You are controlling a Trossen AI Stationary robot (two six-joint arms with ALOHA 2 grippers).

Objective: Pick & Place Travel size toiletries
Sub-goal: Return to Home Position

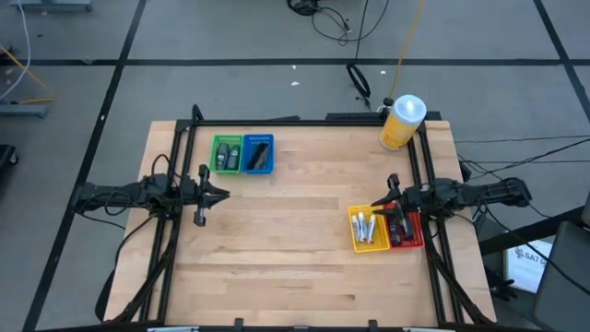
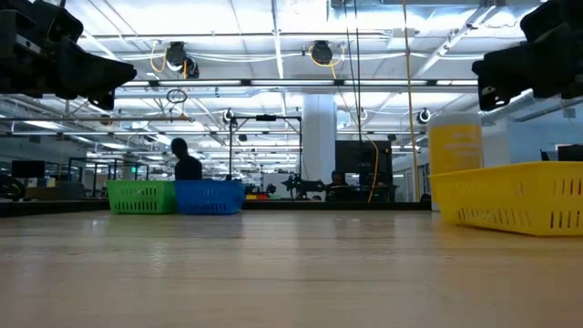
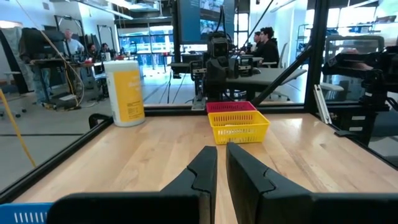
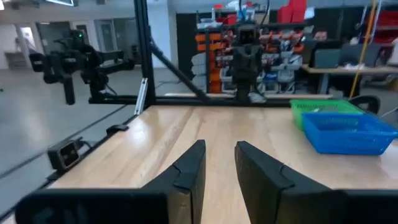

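While the left claw (image 1: 225,195) hovers, bottle (image 1: 402,122) print blurs.

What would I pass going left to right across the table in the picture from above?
green tray → blue tray → yellow tray → red tray. The big yellow bottle sits straight up the picture from the red tray, so it has no clear place in the line.
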